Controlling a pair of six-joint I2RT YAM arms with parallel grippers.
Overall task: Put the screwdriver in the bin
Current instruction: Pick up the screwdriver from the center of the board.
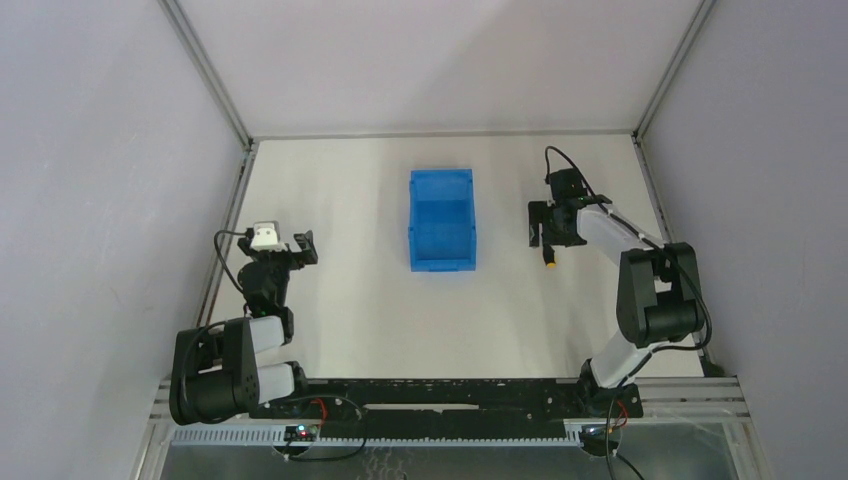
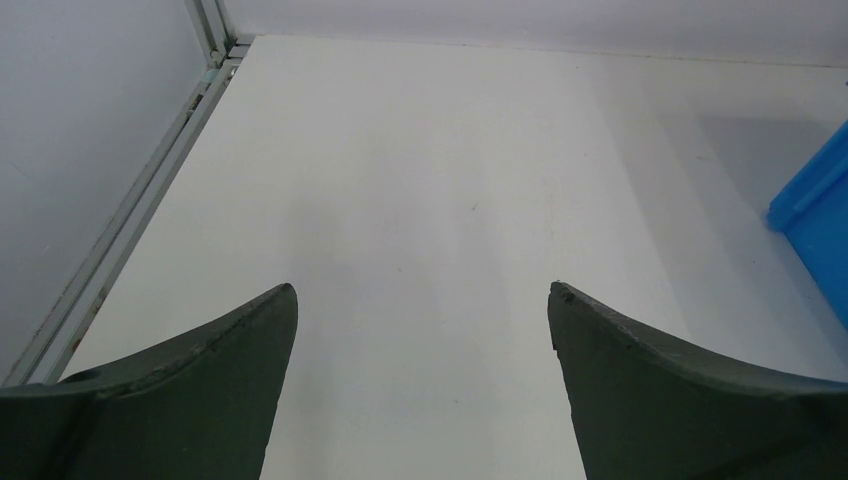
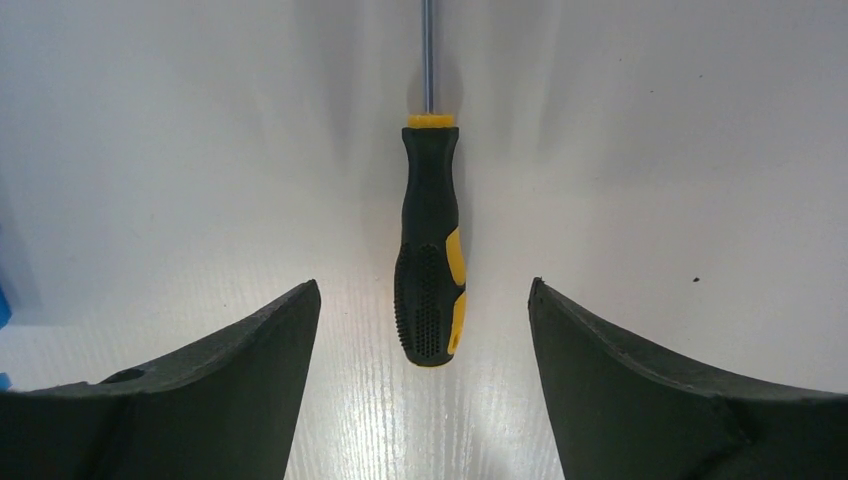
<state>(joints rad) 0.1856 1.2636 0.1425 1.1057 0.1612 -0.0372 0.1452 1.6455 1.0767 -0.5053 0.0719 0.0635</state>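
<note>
top view, screwdriver (image 1: 549, 262): flat on the table (image 1: 380, 320), right of the bin (image 1: 441, 264) and apart from it. only its butt end, a spot of yellow, pokes out toward the near edge from under the right claw (image 1: 548, 243).
top view, bin: upright mid-table, low lip facing the near edge. i can make out nothing inside.
top view, room: bare table between screwdriver and bin, so i judge a lift and a leftward carry is unobstructed. the side rail (image 1: 652, 190) runs close outside the right arm (image 1: 650, 290), so i'd keep that arm from swinging out.
top view, left claw (image 1: 303, 247): well left of the bin, out of the path.
left wrist, left claw: fingers spread wide with nothing between them. bare table ahead, a bin corner (image 2: 815, 200) at the right edge.
right wrist, right claw: jaws stand wide, one either side of the handle, touching nothing and holding nothing.
right wrist, screwdriver (image 3: 430, 250): handle centred in the gap, shaft running straight away out of the top of frame.
right wrist, step: the grasp. i'd close squarely on the thick ribbed part of the handle so it cannot roll or tip nose-down.
right wrist, next: i judge the carry must clear the bin's wall, or go in over the low lip.
</note>
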